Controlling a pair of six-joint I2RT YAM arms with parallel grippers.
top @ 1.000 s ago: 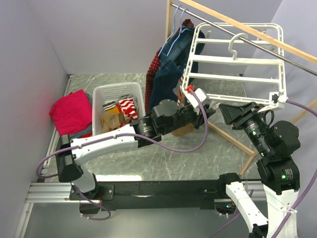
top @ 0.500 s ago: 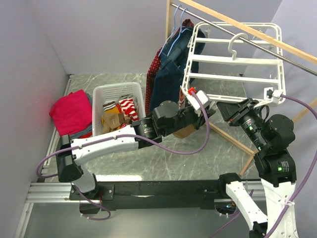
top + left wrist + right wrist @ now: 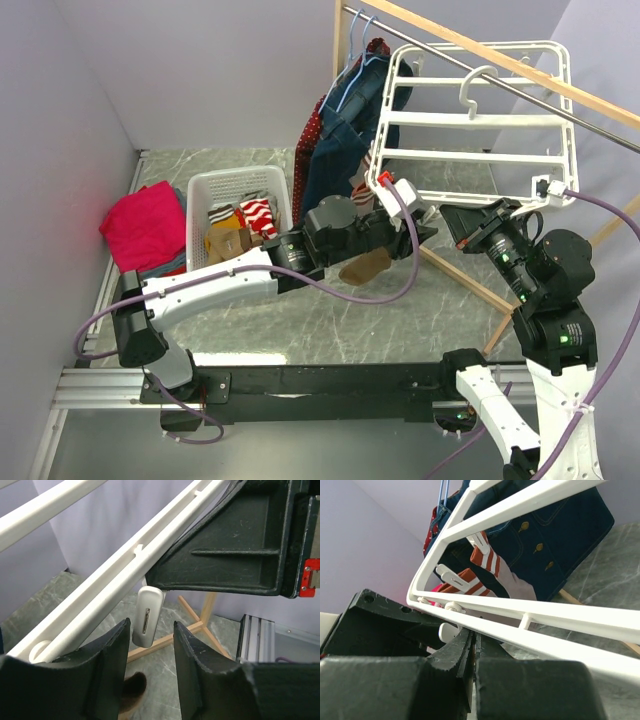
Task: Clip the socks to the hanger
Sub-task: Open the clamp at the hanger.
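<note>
The white hanger point(image 3: 470, 118) hangs tilted from a rod at the back right. My left gripper point(image 3: 408, 228) is under its near-left edge. In the left wrist view the gripper point(image 3: 150, 622) is open, with a dangling white clip point(image 3: 148, 616) between its fingertips, below the frame bar point(image 3: 115, 575). A brown sock point(image 3: 363, 265) lies below it, free of the jaws, and shows at the lower left of the left wrist view point(image 3: 131, 690). My right gripper point(image 3: 462, 218) is shut just under the frame's near bar point(image 3: 520, 612); its jaws point(image 3: 472, 632) are pressed together.
A white basket point(image 3: 240, 185) with more socks stands at the left, a pink cloth point(image 3: 145, 225) beside it. A navy garment point(image 3: 335, 140) hangs behind the left arm. A wooden rack foot point(image 3: 470, 280) crosses the table.
The right arm has shifted left and the hanger's near-right corner has risen and moved left. The brown sock now shows lower and more fully under the left gripper.
</note>
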